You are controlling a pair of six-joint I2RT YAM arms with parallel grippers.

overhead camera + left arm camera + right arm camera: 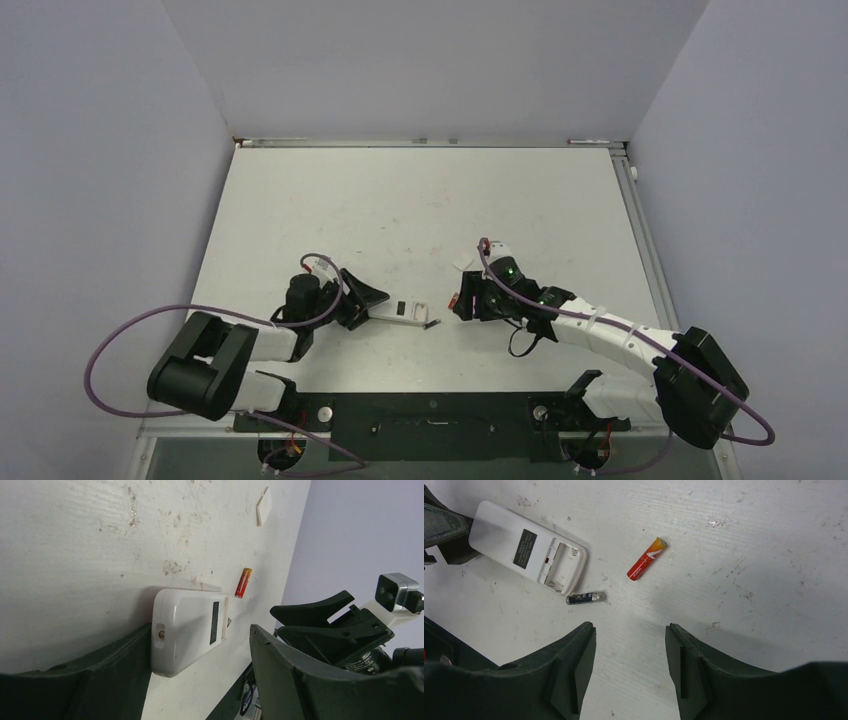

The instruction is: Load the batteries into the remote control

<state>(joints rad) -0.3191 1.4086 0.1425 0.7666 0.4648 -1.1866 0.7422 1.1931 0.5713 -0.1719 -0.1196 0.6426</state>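
The table (420,200) is white with lots of little scuffs and dirty marks, and pale grey walls (100,150) stand around it.

The remote control (187,630) lies flat on the table with its plain white back facing up. The battery slot at one end is uncovered. There is a dark label on the back next to the slot.

My left gripper (368,302) is down low at the other end of the remote control. Its fingers (100,680) are spread wide apart, with that end of the remote control between them. One finger is right up against the side of the remote control. The other finger is apart from it, so I am not squeezing it.

My right gripper (629,627) hangs over the table, near the slot end of the remote control. Its fingers are spread apart too, and there is only bare table between them.

Both batteries lie on the table, outside the remote control. The dark battery (585,598) is just beside the corner of the slot end. The red battery (646,559) lies a bit farther away, apart from both of them.

A small white flat piece (264,506) lies farther off on the table.
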